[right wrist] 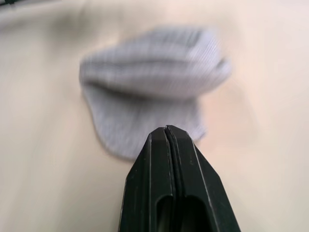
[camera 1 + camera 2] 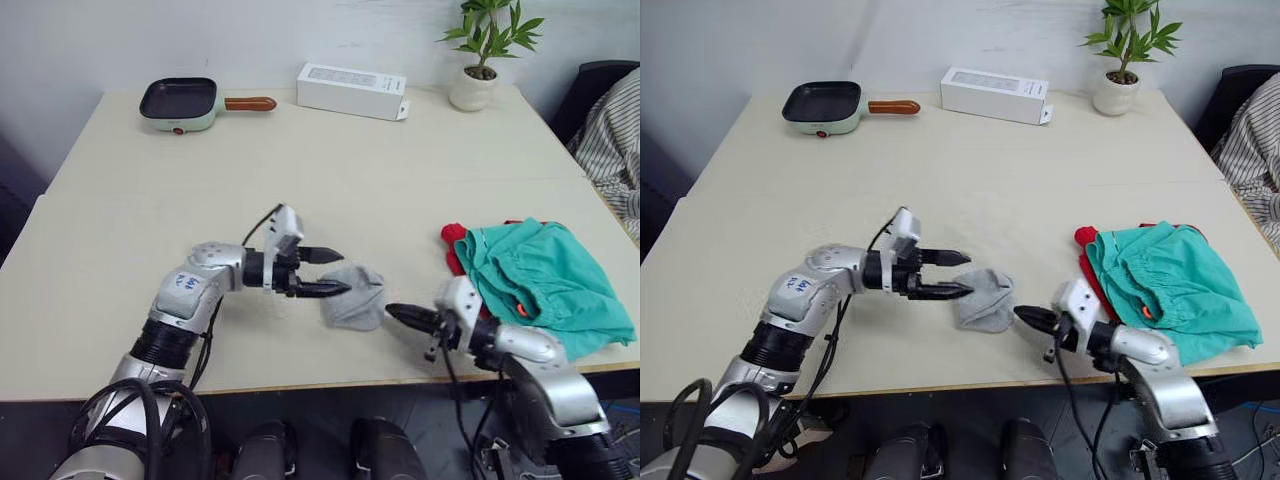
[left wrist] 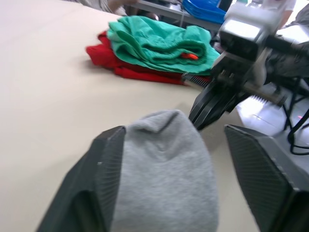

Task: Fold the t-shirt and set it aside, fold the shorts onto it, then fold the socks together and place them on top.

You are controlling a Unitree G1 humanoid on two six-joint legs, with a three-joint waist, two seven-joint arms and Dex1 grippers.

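Note:
The grey socks (image 2: 356, 297) lie bunched together on the table near its front edge. My left gripper (image 2: 333, 272) is open at their left edge, its fingers apart, with the sock fabric (image 3: 164, 169) lying between them in the left wrist view. My right gripper (image 2: 398, 313) is shut and empty, its tip just right of the socks (image 1: 149, 101), apart from them. The folded teal shorts (image 2: 545, 280) lie on top of the red t-shirt (image 2: 454, 240) at the table's right side; just a red edge of the shirt peeks out.
At the back of the table (image 2: 300, 180) stand a green pan with a brown handle (image 2: 185, 102), a white box (image 2: 352, 90) and a potted plant (image 2: 480, 60). Striped cloth (image 2: 615, 140) hangs beyond the right edge.

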